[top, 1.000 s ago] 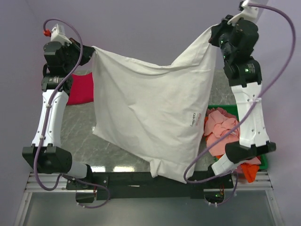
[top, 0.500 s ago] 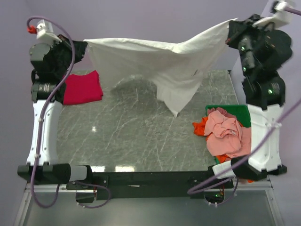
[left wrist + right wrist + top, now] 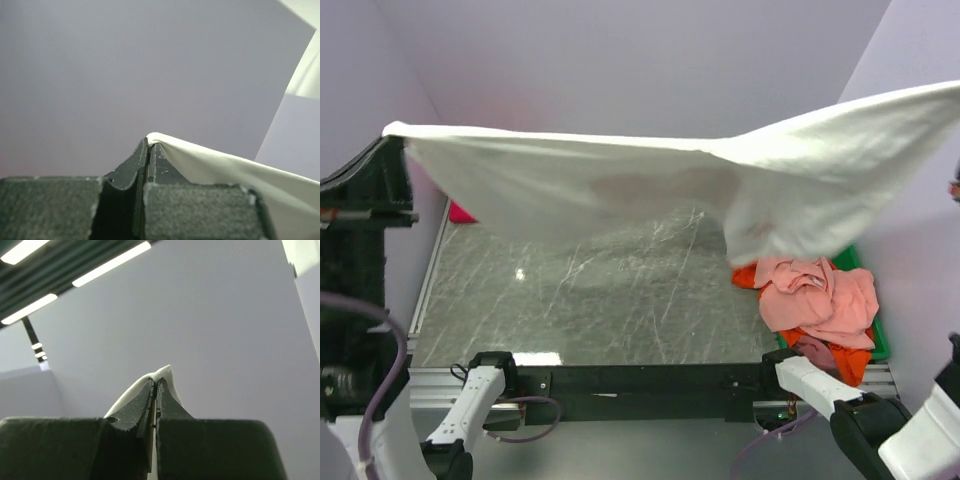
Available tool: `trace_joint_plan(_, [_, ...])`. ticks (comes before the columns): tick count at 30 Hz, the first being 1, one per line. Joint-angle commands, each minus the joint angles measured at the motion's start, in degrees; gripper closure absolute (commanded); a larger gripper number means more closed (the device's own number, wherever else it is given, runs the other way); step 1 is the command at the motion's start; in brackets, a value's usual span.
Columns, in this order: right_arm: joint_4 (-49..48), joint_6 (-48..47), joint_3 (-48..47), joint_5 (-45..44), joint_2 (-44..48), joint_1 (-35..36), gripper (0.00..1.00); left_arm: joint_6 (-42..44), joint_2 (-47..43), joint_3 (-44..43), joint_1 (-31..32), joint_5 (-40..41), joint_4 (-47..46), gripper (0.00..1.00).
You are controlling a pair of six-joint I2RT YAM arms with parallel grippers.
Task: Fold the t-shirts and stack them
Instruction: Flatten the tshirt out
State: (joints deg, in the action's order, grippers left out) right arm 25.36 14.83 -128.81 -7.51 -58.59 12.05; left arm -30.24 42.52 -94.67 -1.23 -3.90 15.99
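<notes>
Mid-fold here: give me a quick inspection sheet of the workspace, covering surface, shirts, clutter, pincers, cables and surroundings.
Surface: grey marbled tabletop, with light streaks.
Job's things: white t-shirt stretched in the air between both arms; crimson tee, only a sliver showing at the far left; salmon-pink tee crumpled on top of the orange tee at the right.
Clutter: green bin under that pile.
Grippers: left pincer shut on the white t-shirt's edge; right pincer shut on its other end.
Cables: purple cable looping by the left arm.
Surroundings: lavender walls; ceiling lights in the right wrist view.
</notes>
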Motion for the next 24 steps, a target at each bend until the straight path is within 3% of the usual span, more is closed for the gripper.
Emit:
trace_joint_plan(1, [-4.71,1.25,-1.0,0.65,0.4,-0.45,1.0,3.69,-0.59,-2.18,0.0,3.73,2.55,0.99])
trace_joint_plan(8, [-6.38,0.55,-1.44,-0.31,-2.31,-0.45,1.0,3.79,0.72,-2.89,0.0,4.35,1.33,0.99])
trace_joint_plan(15, [-10.24,-3.13,6.63,-4.0,-8.2,-0.36,1.0,2.56,4.76,10.0,0.0,2.16,-7.01,0.99])
trace_joint_plan(21, [-12.97,-6.3,16.13,-13.13,-20.93,-0.8,1.0,2.02,17.66,21.71,0.0,-3.74,-12.12,0.99])
trace_joint_plan(24, [-11.49,-3.51,16.58,-16.04,-31.73,-2.29,1.0,5.36,30.3,21.12,0.09,-4.01,-9.68,0.96])
